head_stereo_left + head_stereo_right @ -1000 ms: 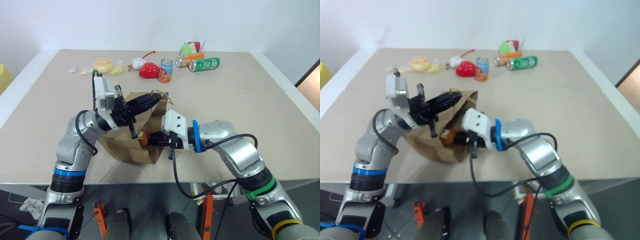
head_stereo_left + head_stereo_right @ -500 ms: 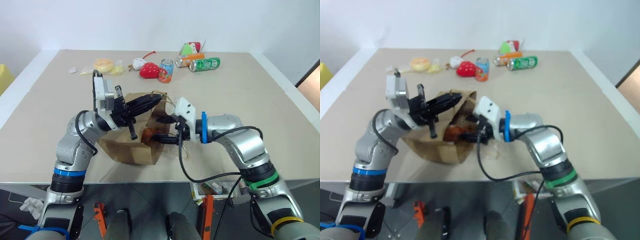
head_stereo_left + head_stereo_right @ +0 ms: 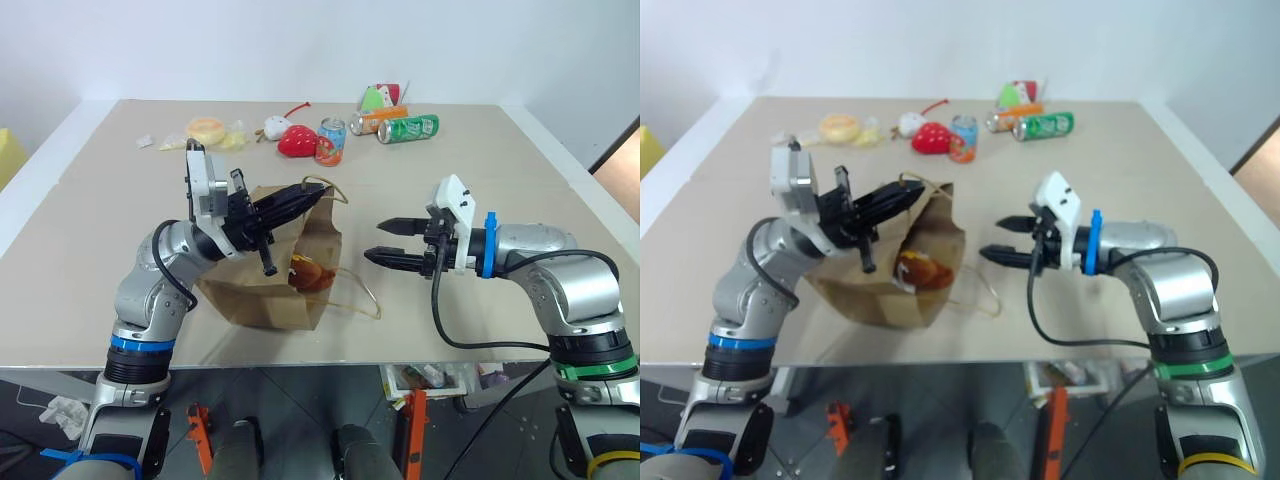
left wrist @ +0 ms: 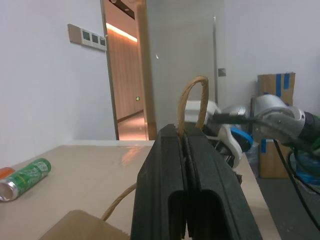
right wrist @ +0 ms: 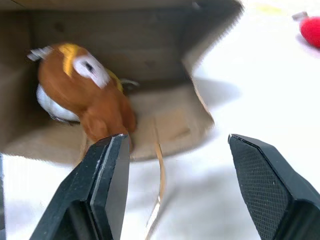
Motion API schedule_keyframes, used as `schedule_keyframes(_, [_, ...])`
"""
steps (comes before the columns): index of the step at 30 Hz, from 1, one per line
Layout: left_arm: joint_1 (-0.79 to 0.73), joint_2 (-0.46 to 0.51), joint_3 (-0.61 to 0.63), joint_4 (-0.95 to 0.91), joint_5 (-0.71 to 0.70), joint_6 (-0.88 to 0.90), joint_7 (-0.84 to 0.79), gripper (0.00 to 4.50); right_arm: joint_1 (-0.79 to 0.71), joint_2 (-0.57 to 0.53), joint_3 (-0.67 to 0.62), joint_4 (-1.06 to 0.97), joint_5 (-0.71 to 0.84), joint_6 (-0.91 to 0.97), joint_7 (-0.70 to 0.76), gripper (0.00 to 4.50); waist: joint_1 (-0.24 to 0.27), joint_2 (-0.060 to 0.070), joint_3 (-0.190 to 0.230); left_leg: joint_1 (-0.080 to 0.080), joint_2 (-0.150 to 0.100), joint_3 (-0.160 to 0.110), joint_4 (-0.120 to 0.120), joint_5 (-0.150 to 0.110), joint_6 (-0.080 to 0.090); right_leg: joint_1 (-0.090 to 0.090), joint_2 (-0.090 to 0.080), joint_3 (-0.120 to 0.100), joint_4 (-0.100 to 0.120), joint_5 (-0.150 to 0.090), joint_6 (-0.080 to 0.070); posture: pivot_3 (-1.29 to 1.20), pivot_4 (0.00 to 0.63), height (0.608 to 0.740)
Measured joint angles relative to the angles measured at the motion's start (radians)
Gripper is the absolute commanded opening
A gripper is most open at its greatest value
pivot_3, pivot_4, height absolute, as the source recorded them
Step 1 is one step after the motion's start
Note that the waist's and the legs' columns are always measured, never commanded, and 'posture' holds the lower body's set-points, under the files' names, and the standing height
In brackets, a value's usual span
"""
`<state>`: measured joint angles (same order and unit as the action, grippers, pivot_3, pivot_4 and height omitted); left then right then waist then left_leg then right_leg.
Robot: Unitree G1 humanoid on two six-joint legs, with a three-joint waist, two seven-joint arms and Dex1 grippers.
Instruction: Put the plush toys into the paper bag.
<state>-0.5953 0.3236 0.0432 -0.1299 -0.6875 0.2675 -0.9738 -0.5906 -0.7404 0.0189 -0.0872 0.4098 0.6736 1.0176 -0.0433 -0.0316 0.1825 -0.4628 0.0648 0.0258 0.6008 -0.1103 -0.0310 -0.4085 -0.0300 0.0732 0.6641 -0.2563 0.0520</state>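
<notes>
Head views
- Bag point(image 3: 270, 285): brown paper, lying on its side near the front edge of the table point(image 3: 500, 190), mouth facing the right edge. One cord handle is pinched in the left hand point(image 3: 300, 203); the other handle point(image 3: 362, 298) trails loose on the table.
- Brown toy point(image 3: 310, 275): inside the bag's mouth, just below the left hand's fingertips, a little apart from the right hand.
- Left hand: fingers shut on the upper handle, holding the bag's top lip raised above the table.
- Right hand point(image 3: 392, 243): fingers wide, holding nothing, pointing at the bag's mouth from the side toward the right edge, clear of the bag.
- Far edge: strawberry plush point(image 3: 296, 142), small white toy point(image 3: 272, 127), cans point(image 3: 408, 128), a yellow item point(image 3: 206, 129).

Left wrist view
- Left hand point(image 4: 186, 137): black fingers pressed together on the handle point(image 4: 192, 102), whose loop rises above the tips.
- A green can point(image 4: 25, 177) lies on the table beyond.

Right wrist view
- Right hand point(image 5: 177, 142): fingers spread wide, empty.
- Brown toy point(image 5: 87, 95): lying in the bag point(image 5: 150, 40) ahead of the fingers; a white fluffy shape point(image 5: 50, 102) sits beneath it.
</notes>
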Motion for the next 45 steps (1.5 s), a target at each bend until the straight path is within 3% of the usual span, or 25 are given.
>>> schedule_keyframes(6, [-0.030,-0.015,0.049,0.011,-0.053,0.043,0.068,0.00,0.129,-0.107,0.026,-0.004,-0.054,-0.043,0.034,3.41,0.004,0.000,0.000,0.000,0.000,0.000,-0.001,0.000,0.000,0.000,0.000,0.000,0.000,0.000,0.003,0.00,0.150,0.740])
schedule_keyframes(12, [-0.037,-0.017,0.064,0.013,-0.066,0.058,0.085,0.00,0.227,-0.162,0.024,-0.168,-0.003,-0.017,0.084,3.41,-0.001,0.000,0.000,0.000,0.000,-0.001,0.000,0.000,0.000,0.000,0.001,0.000,0.000,0.001,0.004,0.00,0.150,0.740])
schedule_keyframes(23, [-0.037,-0.018,0.053,0.014,-0.064,0.059,0.063,0.00,0.170,-0.171,-0.001,-0.190,-0.053,-0.051,-0.005,3.41,0.000,0.000,0.000,0.000,0.000,0.000,0.001,0.000,0.000,0.000,0.000,0.000,0.000,0.001,-0.001,0.00,0.150,0.740])
schedule_keyframes(38, [-0.037,-0.020,0.052,0.014,-0.064,0.063,0.071,0.00,0.175,-0.160,0.065,-0.244,-0.100,-0.054,-0.020,3.41,0.000,0.000,0.000,0.000,0.000,0.000,0.001,0.000,0.000,0.001,0.000,0.000,0.000,0.000,0.000,0.00,0.150,0.740])
schedule_keyframes(43, [-0.037,-0.024,0.050,0.014,-0.064,0.065,0.072,0.00,0.146,-0.117,0.111,-0.187,-0.161,-0.089,-0.057,2.00,-0.001,0.000,0.000,0.001,0.000,0.000,0.001,0.000,0.000,0.000,0.000,0.000,0.000,0.001,0.000,0.00,0.150,0.740])
schedule_keyframes(45, [-0.037,-0.023,0.050,0.014,-0.064,0.065,0.073,0.00,0.148,-0.117,0.113,-0.179,-0.167,-0.093,-0.058,1.22,0.000,0.000,0.000,0.001,0.000,0.000,0.001,0.000,0.000,0.001,0.000,0.000,0.000,0.001,0.000,0.00,0.150,0.740])
